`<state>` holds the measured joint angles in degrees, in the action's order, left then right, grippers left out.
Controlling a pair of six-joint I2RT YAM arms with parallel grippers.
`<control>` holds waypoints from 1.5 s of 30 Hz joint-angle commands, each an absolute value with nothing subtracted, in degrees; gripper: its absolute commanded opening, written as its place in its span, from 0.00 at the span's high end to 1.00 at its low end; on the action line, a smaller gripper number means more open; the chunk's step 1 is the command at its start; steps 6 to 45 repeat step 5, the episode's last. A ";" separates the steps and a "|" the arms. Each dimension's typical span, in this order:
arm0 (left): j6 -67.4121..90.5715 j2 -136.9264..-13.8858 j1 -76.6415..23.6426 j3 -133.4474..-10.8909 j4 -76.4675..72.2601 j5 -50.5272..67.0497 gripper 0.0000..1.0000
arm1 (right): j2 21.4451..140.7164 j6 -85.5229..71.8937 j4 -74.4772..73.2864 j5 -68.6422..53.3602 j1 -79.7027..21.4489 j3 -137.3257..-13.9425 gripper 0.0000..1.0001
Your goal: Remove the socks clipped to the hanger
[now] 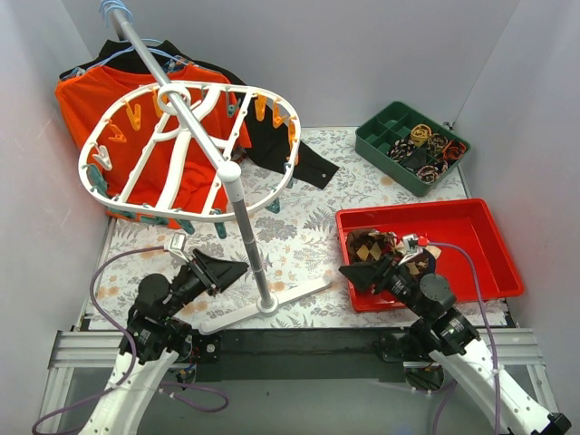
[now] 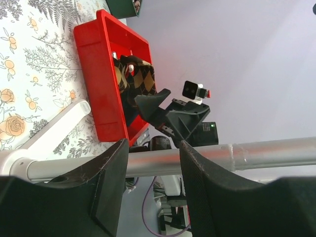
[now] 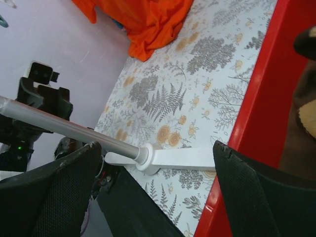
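The white oval hanger (image 1: 181,216) with orange and teal clips stands tilted at the back left on its grey-white pole (image 1: 245,213). I see no socks clipped to it. Argyle and dark brown socks (image 1: 385,246) lie in the red tray (image 1: 480,240). My left gripper (image 1: 237,269) is open and empty, its tips just left of the pole. In the left wrist view the pole (image 2: 247,153) crosses the gap of the gripper (image 2: 153,144), and the socks (image 2: 143,79) show beyond. My right gripper (image 1: 352,272) is open and empty at the tray's left rim. In its wrist view the right gripper (image 3: 157,147) frames the pole base (image 3: 182,158).
A big orange shirt (image 1: 91,104) and a black garment (image 1: 290,154) hang behind the rack. A green divided box (image 1: 372,136) with small items stands at the back right. The pole's white foot (image 1: 290,294) lies between the two arms. White walls close in on three sides.
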<state>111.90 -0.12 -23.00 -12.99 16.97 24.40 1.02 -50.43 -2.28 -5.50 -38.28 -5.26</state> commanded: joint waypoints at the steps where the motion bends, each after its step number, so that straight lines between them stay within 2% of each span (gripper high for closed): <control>1: 111.01 5.98 -23.03 -12.48 14.77 25.75 0.56 | -3.86 -51.94 -3.51 -2.55 -38.58 -3.26 0.02; 45: 111.09 5.98 -23.03 -12.30 13.71 26.45 0.56 | -5.18 -53.52 -3.87 -1.67 -38.58 -0.80 0.02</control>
